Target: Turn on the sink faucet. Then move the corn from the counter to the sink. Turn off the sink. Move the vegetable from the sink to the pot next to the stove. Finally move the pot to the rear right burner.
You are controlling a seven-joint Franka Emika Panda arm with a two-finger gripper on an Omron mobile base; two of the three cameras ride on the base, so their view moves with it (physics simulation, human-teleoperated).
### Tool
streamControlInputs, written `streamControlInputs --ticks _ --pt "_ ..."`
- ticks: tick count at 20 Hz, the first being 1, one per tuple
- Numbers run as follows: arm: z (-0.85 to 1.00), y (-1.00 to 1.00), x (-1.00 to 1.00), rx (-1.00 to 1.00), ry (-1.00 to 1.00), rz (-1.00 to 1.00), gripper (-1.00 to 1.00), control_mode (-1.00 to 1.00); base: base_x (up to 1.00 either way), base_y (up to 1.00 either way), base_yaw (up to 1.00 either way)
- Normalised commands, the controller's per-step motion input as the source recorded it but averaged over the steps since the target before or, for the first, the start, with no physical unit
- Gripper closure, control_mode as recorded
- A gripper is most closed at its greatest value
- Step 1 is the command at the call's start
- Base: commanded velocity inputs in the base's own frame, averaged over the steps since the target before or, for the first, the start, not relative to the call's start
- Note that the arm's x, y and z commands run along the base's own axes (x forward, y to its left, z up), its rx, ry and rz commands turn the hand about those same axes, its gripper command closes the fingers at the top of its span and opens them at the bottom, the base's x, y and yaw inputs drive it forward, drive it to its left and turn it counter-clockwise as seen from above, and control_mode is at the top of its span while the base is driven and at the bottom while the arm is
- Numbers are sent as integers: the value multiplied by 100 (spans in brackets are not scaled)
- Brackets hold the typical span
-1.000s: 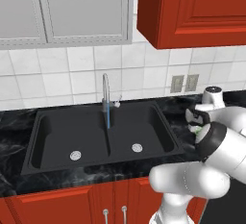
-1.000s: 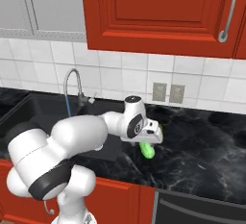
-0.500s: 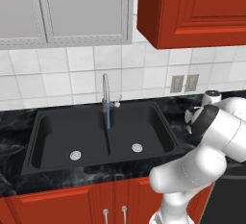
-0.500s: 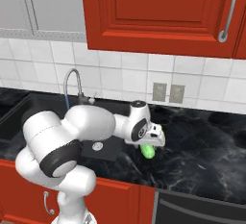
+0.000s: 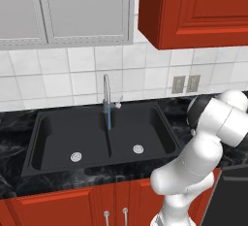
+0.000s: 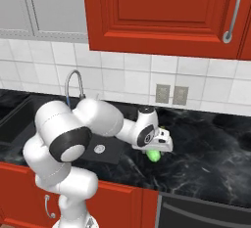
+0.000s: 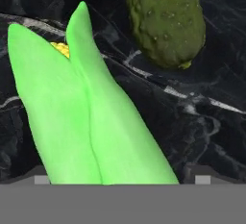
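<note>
From the left base view the arm (image 5: 218, 123) bends off to the right of the sink (image 5: 104, 137), and the thin blue line at the faucet (image 5: 106, 91) is part of the faucet itself. From the right base view the gripper (image 6: 158, 148) is low over the black counter (image 6: 206, 158) to the right of the sink, with the corn (image 6: 154, 155) showing green right under it; I cannot tell if it touches. In the hand view the corn (image 7: 86, 117) lies lengthwise between the two finger tips (image 7: 42, 180), its green husk running away from the hand with a bit of yellow kernel near the far end. A pickle (image 7: 166, 18) lies on the counter beyond it, apart from the corn. The jaws stand wide apart on either side of the corn.
</note>
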Motion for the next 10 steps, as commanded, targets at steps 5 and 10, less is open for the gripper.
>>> streamControlInputs --ticks 5,10 --pt "-55 1 -2 0 0 0 100 -100 0 0 0" --pt "-16 5 -14 0 0 0 100 -100 0 0 0"
